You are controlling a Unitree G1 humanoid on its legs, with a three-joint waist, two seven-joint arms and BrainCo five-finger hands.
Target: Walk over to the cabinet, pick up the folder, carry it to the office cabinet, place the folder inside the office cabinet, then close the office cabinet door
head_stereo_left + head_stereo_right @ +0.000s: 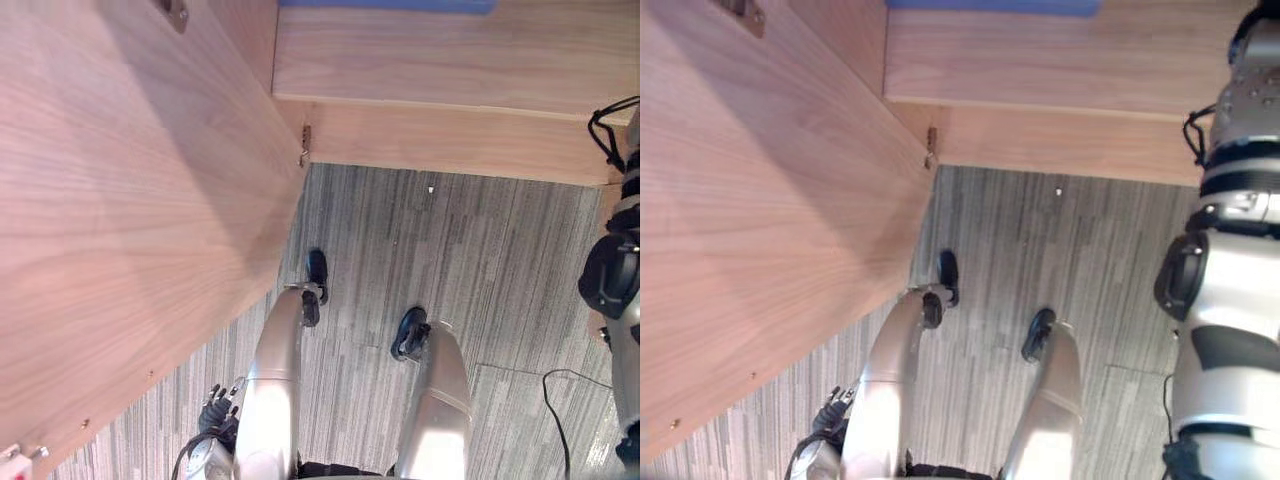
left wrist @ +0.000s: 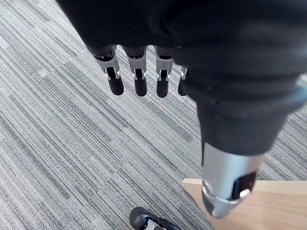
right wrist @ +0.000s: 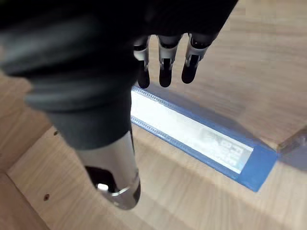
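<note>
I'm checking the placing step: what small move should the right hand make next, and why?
Probably draw the right hand back, away from the wooden shelf. Its fingers are straight and hold nothing, and the blue folder already lies on the shelf beneath them, while the cabinet door stands open and is yet to be closed.

Below me I saw a grey carpet point(image 1: 480, 270) with lots of thin stripes. A tiny white speck point(image 1: 431, 188) lay on it, at the far end.
</note>
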